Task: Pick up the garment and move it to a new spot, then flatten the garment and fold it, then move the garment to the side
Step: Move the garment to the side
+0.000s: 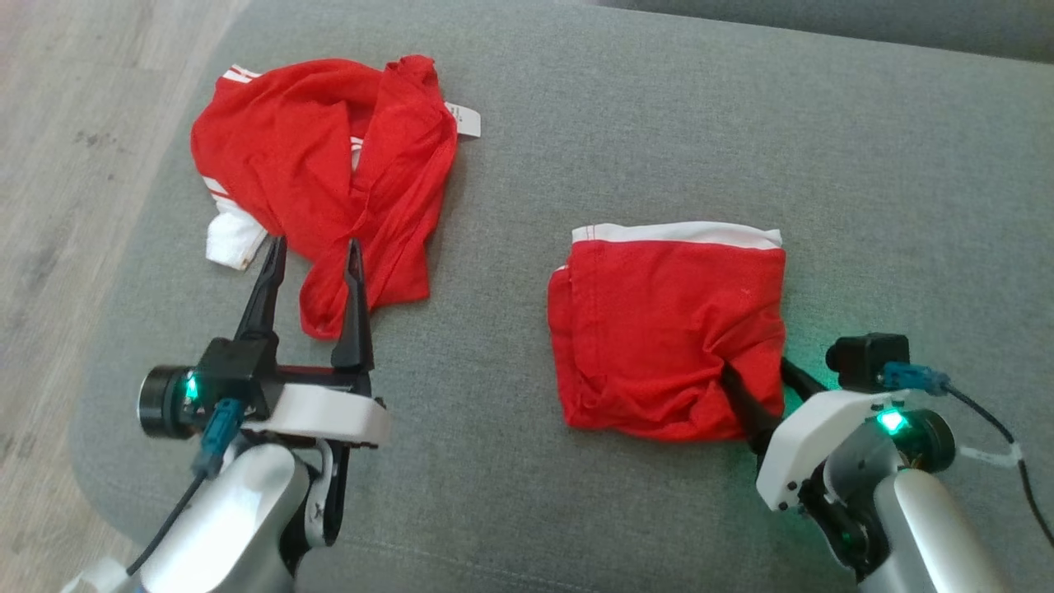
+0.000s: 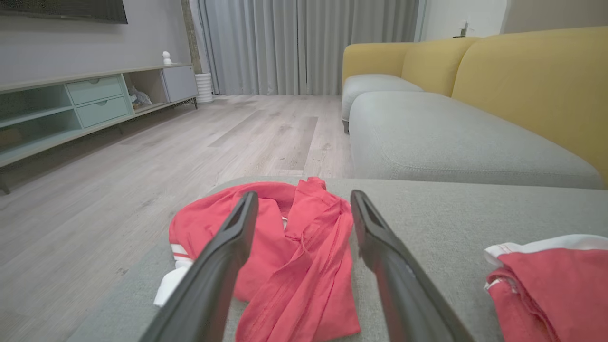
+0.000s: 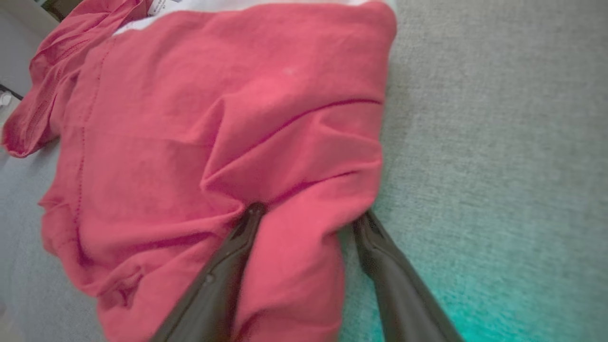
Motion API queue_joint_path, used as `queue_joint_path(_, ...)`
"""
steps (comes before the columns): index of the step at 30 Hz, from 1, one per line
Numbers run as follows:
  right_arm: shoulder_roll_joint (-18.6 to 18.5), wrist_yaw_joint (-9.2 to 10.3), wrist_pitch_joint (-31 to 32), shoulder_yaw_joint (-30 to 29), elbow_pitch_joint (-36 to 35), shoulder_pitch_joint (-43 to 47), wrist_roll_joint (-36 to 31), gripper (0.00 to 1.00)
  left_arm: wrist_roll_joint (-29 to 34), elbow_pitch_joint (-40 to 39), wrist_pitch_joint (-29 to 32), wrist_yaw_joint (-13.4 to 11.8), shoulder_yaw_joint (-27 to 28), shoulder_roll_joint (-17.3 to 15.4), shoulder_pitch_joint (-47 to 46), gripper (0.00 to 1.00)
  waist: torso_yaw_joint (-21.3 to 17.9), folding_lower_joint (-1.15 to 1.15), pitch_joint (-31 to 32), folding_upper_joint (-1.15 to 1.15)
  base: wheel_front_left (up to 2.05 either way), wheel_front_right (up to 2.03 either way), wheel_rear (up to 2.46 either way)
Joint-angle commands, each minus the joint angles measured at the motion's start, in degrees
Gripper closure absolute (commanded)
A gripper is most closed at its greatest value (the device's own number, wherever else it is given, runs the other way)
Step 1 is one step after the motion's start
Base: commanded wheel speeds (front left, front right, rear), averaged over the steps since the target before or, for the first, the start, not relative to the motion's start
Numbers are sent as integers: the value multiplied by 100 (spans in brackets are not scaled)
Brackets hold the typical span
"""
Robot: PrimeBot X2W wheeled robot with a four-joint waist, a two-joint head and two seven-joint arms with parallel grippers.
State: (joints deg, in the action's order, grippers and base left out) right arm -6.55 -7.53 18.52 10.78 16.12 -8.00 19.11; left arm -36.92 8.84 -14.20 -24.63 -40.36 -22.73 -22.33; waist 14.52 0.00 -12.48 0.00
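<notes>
Folded red garment (image 1: 667,329) on the grey cushion (image 1: 865,165): soft, light, limp, apt to sag open if pinched by one layer. Best gripped through all layers at the near right corner, right end effector (image 1: 757,372) wide astride a cloth ridge there; left end effector (image 1: 316,245) wide, empty.

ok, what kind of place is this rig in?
Likely a home living room: a yellow-backed sofa, a low console along the wall, and floor-length curtains.

My right pincer's (image 1: 762,383) fingertips are hidden in the folded garment's (image 1: 659,329) near corner. The tag (image 1: 466,121) on the crumpled garment (image 1: 313,165) left of it is too small to read.
</notes>
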Motion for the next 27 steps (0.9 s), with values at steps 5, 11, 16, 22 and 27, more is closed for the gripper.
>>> queue_joint_path(5, -125, 4, -89, 91, -239, -73, -1, 100, 426, -407, -76, 136, 606, 23, -203, 0, 50, 0, 29, 0, 0, 0, 0)
queue_joint_path(11, -461, 4, -385, -262, -638, -57, -350, 100, 1105, -813, -78, 401, 1192, 262, 61, 0, -46, 0, 21, 0, 0, 0, 0)
queue_joint_path(16, -923, 4, -374, -863, -885, 90, -563, 100, 1650, -1090, -79, 720, 1666, 578, 271, 0, -193, 0, -18, 0, 0, 0, 0)
queue_joint_path(22, -1452, 4, -300, -1709, -930, 147, -676, 100, 2004, -1111, -79, 1091, 2008, 868, 458, 0, -398, 0, -125, 0, 0, 0, 0)
queue_joint_path(27, -2101, 4, -175, -2309, -619, -91, -672, 100, 2192, -969, -79, 1468, 2184, 1157, 447, 0, -591, 0, -359, 0, 0, 0, 0)
